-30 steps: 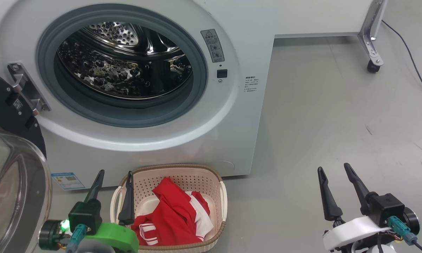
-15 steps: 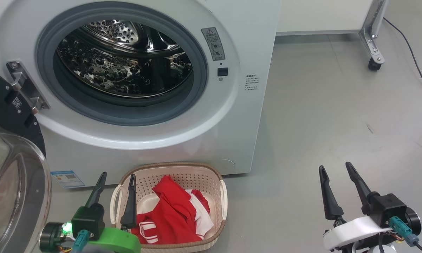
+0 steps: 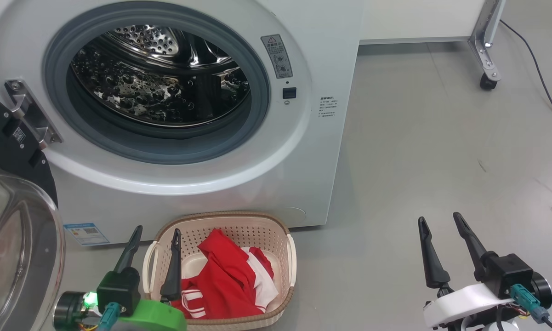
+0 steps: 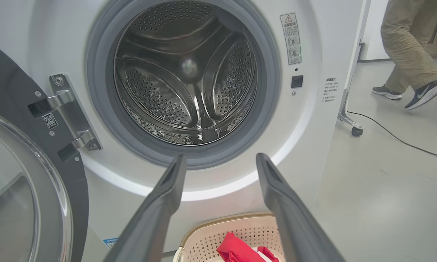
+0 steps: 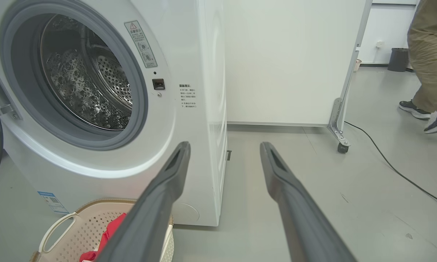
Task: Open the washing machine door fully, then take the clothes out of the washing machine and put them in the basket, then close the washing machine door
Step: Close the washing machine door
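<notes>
Left gripper (image 3: pixel 158 228), spread wide and empty, hovers beside the clothes (image 3: pixel 227 273) in the basket (image 3: pixel 220 216).

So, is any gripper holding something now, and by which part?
Nothing is held. The left gripper and the right gripper both stand open with nothing between their fingers; the clothes lie in the basket.

Left pincer (image 3: pixel 158 228) green-based, right pincer (image 3: pixel 439 216) white-based, teal plugs (image 3: pixel 524 296)
</notes>
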Robot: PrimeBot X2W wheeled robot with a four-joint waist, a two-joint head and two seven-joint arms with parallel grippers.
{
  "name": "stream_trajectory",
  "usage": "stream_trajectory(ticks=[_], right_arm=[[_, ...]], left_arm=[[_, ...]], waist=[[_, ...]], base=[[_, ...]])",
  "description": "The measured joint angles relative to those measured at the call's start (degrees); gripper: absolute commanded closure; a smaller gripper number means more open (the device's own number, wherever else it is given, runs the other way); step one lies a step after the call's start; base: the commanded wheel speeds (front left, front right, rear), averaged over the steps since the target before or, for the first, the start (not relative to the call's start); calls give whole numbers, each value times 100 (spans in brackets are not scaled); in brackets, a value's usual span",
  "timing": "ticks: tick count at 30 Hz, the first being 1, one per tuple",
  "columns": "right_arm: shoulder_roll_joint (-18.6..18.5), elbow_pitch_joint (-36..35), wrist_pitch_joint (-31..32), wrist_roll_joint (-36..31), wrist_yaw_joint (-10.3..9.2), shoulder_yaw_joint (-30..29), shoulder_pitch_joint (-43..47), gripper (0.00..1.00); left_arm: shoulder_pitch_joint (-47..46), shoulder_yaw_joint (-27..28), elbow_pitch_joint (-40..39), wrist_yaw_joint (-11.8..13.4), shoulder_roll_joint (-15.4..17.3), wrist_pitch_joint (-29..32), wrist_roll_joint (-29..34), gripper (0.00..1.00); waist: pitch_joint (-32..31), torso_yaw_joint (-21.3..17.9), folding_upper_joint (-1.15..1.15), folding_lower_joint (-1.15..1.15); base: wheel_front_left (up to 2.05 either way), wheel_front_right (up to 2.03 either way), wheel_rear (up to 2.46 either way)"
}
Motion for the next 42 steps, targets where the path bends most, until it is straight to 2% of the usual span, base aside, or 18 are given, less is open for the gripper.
stream_trajectory(ticks=[18,42], right_arm=[[1,-44,8,1,-9,3,20,0],[2,-99,49,9,-52,11,36,0]], left_arm=[[53,-33,-187,45,21,79,53,0],[125,-76,-424,53,66,171,107,0]], waist=[[-43,-47,0,0],[-69,-57,0,0]], base=[[-30,30,0],[-94,94,0]])
